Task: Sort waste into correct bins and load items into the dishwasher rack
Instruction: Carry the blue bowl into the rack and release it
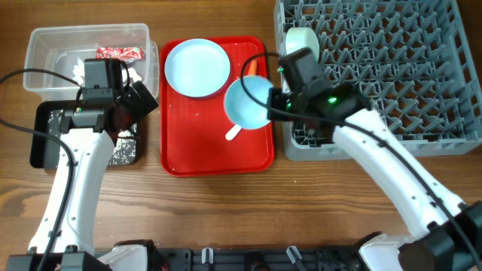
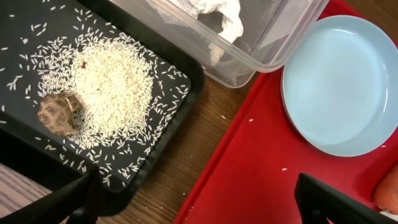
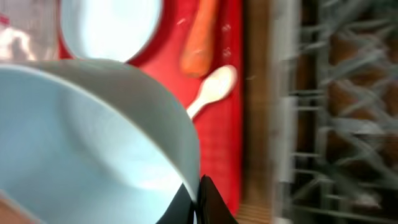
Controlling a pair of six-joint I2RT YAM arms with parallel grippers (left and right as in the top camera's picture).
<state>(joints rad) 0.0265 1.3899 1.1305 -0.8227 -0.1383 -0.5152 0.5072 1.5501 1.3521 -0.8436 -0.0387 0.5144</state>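
Note:
My right gripper [image 1: 276, 98] [image 3: 199, 200] is shut on the rim of a pale blue-green bowl [image 1: 248, 102] [image 3: 81, 143], held over the right side of the red serving tray [image 1: 188, 150]. A white spoon [image 1: 233, 133] [image 3: 212, 87] and an orange carrot [image 1: 254, 68] [image 3: 200, 34] lie on that tray beside the pale blue plate [image 1: 197, 66] [image 2: 339, 84]. My left gripper [image 1: 139, 102] [image 2: 199, 211] is open and empty, between the black tray [image 1: 45, 143] [image 2: 193, 93] and the red tray. Rice [image 2: 112, 87] and a brown lump [image 2: 59, 115] lie in the black tray. The yellow cup is out of view.
The clear tub [image 1: 45, 45] [image 2: 273, 43] at the back left holds a red wrapper [image 1: 119, 53] and white tissue [image 1: 79, 68] [image 2: 211, 12]. The grey rack [image 1: 392, 75] [image 3: 336, 93] stands at the right, with a second bowl [image 1: 303, 39] in its back-left corner.

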